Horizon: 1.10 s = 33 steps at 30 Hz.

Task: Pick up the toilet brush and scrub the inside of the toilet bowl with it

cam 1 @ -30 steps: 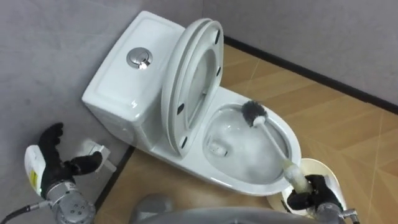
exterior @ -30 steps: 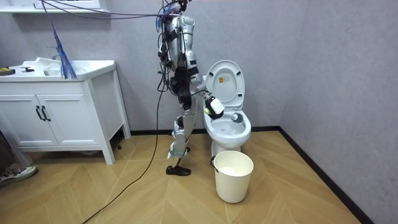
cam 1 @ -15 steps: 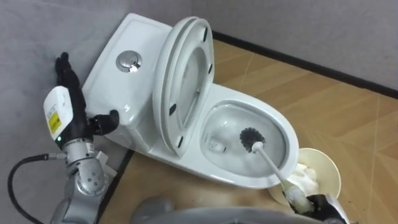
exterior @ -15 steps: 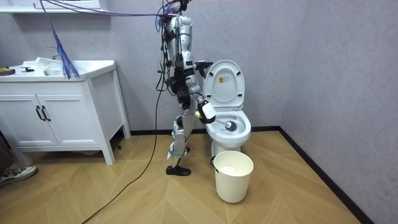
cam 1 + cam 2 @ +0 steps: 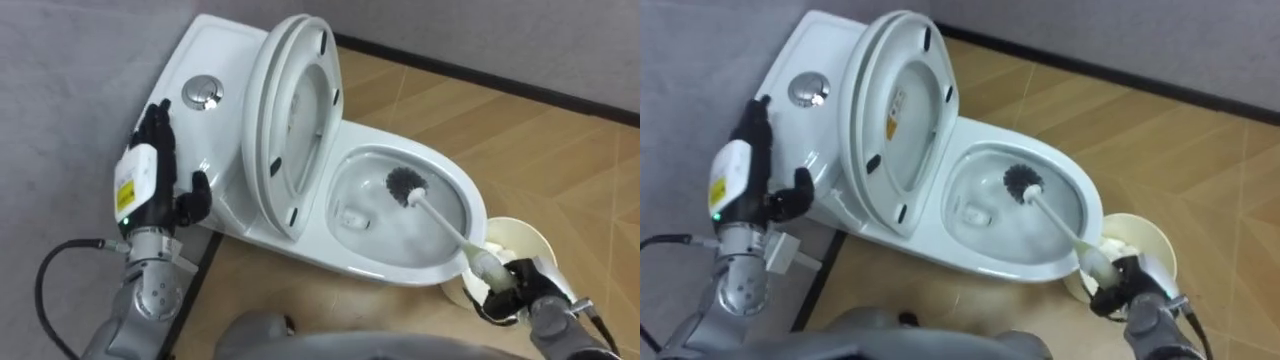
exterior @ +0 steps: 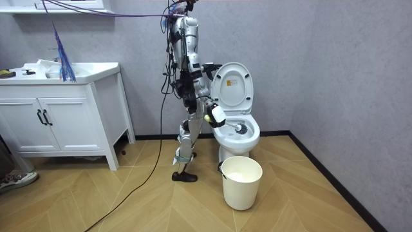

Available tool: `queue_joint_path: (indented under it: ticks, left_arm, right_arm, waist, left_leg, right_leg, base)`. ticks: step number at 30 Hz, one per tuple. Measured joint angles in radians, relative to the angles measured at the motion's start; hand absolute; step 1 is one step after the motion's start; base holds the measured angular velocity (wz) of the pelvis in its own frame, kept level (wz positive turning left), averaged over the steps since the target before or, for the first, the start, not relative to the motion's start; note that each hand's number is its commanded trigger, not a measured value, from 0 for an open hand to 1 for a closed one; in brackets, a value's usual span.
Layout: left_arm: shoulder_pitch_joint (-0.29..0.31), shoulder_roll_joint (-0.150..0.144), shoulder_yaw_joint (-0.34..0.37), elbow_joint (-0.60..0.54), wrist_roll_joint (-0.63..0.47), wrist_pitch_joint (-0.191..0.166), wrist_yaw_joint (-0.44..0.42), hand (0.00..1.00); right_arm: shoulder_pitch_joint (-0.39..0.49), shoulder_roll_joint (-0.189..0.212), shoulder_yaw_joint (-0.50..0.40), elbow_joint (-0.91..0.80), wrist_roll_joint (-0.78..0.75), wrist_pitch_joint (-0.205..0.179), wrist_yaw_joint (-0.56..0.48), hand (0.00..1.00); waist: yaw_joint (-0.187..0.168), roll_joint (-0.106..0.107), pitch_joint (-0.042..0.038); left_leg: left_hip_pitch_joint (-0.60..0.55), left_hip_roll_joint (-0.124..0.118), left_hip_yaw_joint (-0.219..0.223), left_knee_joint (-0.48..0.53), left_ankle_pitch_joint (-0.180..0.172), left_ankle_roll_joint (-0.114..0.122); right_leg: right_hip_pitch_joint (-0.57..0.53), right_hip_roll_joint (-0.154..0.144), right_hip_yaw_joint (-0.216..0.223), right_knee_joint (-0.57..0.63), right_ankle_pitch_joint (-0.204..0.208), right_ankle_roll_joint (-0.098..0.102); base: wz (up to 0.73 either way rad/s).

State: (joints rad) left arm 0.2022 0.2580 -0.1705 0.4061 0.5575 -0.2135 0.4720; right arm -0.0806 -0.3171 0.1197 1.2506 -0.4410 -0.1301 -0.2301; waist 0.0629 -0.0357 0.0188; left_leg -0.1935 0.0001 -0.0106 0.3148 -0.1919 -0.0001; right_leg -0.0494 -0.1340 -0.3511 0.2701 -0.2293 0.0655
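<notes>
Left and right eye views, with room view. The robot stands upright on the wood floor (image 6: pixel 129 206) at the toilet (image 5: pixel 385 270), on the room view's left of it, facing the bowl. The seat and lid (image 5: pixel 295 120) are raised together and lean back toward the tank (image 5: pixel 225 55), which carries a round flush button (image 5: pixel 203 92) on its top. The brush (image 5: pixel 405 183) lies slanted across the bowl: its dark bristle head is inside the bowl, near the far inner wall, and its pale handle runs down over the near rim. The right robot hand (image 5: pixel 508 292), at the lower right of the eye views, has its dark fingers curled round the thick end of the handle, just outside the rim. Directly behind this hand stands a pale bucket (image 5: pixel 527 240) on the floor, close to the front of the toilet; white material shows inside it. The left robot hand (image 5: pixel 150 182) is held up beside the tank, its fingers straight and pointing upward and its thumb spread to the side, holding nothing. At the room view's left stands a white vanity (image 6: pixel 64 116) against the grey wall (image 6: pixel 335 77).
</notes>
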Motion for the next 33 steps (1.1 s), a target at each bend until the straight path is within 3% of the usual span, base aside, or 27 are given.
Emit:
queue_joint_path:
  ticks: [5, 7, 11, 14, 17, 19, 21, 25, 27, 31, 33]
  left_arm:
    - [-0.103, -0.002, -0.024, 0.080, -0.009, -0.059, -0.016, 0.00]
    - [-0.145, -0.003, -0.032, 0.087, -0.014, -0.067, -0.020, 0.00]
    - [-0.226, 0.001, -0.045, 0.096, -0.017, -0.092, -0.022, 0.00]
    - [-0.273, 0.009, -0.072, 0.085, -0.021, -0.103, -0.021, 0.00]
    - [-0.290, 0.010, -0.094, 0.069, -0.022, -0.106, -0.021, 0.00]
    - [-0.293, 0.011, -0.102, 0.055, -0.022, -0.109, -0.019, 0.00]
    - [-0.295, 0.014, -0.113, 0.036, -0.031, -0.115, -0.016, 0.00]
    - [-0.296, 0.033, -0.128, 0.008, -0.047, -0.115, 0.000, 0.00]
    - [-0.305, 0.034, -0.129, 0.005, -0.047, -0.115, 0.004, 0.00]
    - [-0.316, 0.036, -0.142, 0.004, -0.047, -0.115, 0.025, 0.00]
    - [-0.316, 0.050, -0.150, -0.007, -0.054, -0.115, 0.046, 0.00]
  right_arm:
    - [-0.075, -0.038, 0.029, 0.034, -0.095, 0.001, -0.023, 1.00]
    - [-0.106, -0.050, 0.036, 0.034, -0.140, 0.005, -0.033, 1.00]
    - [-0.187, -0.058, 0.057, 0.033, -0.163, 0.015, -0.065, 1.00]
    - [-0.238, -0.097, 0.120, 0.033, -0.166, 0.015, -0.079, 1.00]
    - [-0.270, -0.127, 0.155, 0.034, -0.183, 0.022, -0.087, 1.00]
    - [-0.287, -0.144, 0.173, 0.034, -0.202, 0.029, -0.088, 1.00]
    - [-0.298, -0.155, 0.191, 0.021, -0.239, 0.053, -0.087, 1.00]
    - [-0.312, -0.156, 0.232, -0.018, -0.298, 0.089, -0.085, 1.00]
    - [-0.313, -0.163, 0.255, -0.043, -0.311, 0.113, -0.082, 1.00]
    - [-0.318, -0.184, 0.282, -0.057, -0.316, 0.133, -0.080, 1.00]
    - [-0.324, -0.185, 0.288, -0.062, -0.317, 0.142, -0.083, 1.00]
  waist:
    - [0.034, -0.001, 0.0046]
    - [0.051, -0.004, 0.0089]
    - [0.075, -0.017, 0.0254]
    - [0.113, -0.012, 0.0297]
    - [0.138, -0.002, 0.0309]
    - [0.146, 0.001, 0.0305]
    - [0.164, 0.001, 0.0307]
    - [0.166, 0.009, 0.0312]
    - [0.167, 0.020, 0.0353]
    - [0.171, 0.033, 0.0381]
    - [0.173, 0.033, 0.0377]
  left_leg:
    - [-0.097, -0.009, -0.008, 0.039, 0.017, 0.007]
    - [-0.142, -0.011, -0.008, 0.065, 0.019, 0.011]
    - [-0.249, -0.015, -0.011, 0.109, 0.027, 0.018]
    - [-0.308, -0.015, -0.003, 0.117, 0.045, 0.021]
    - [-0.353, -0.015, -0.001, 0.137, 0.047, 0.023]
    - [-0.378, -0.029, -0.001, 0.143, 0.049, 0.025]
    - [-0.410, -0.029, 0.006, 0.159, 0.050, 0.026]
    - [-0.458, -0.028, 0.005, 0.177, 0.049, 0.025]
    - [-0.483, -0.027, 0.004, 0.191, 0.048, 0.025]
    - [-0.519, -0.027, 0.006, 0.199, 0.048, 0.025]
    - [-0.540, -0.026, 0.008, 0.200, 0.050, 0.024]
  right_leg:
    - [-0.108, -0.023, -0.008, 0.079, -0.006, -0.011]
    - [-0.155, -0.030, -0.006, 0.111, -0.008, -0.013]
    - [-0.269, -0.052, 0.000, 0.185, -0.022, -0.019]
    - [-0.342, -0.061, 0.008, 0.214, -0.012, -0.026]
    - [-0.388, -0.066, 0.008, 0.237, -0.012, -0.028]
    - [-0.423, -0.079, 0.011, 0.271, -0.019, -0.029]
    - [-0.468, -0.092, 0.021, 0.307, -0.028, -0.030]
    - [-0.517, -0.095, 0.020, 0.333, -0.033, -0.035]
    - [-0.535, -0.095, 0.018, 0.340, -0.033, -0.037]
    - [-0.572, -0.091, 0.026, 0.338, -0.031, -0.040]
    - [-0.599, -0.088, 0.033, 0.339, -0.028, -0.044]
  base:
    - [0.07]
    - [0.00]
    - [0.04]
    - [-0.06]
    - [0.00]
    - [0.02]
    - [0.00]
    - [0.00]
    - [0.00]
    - [-0.07]
    - [-0.10]
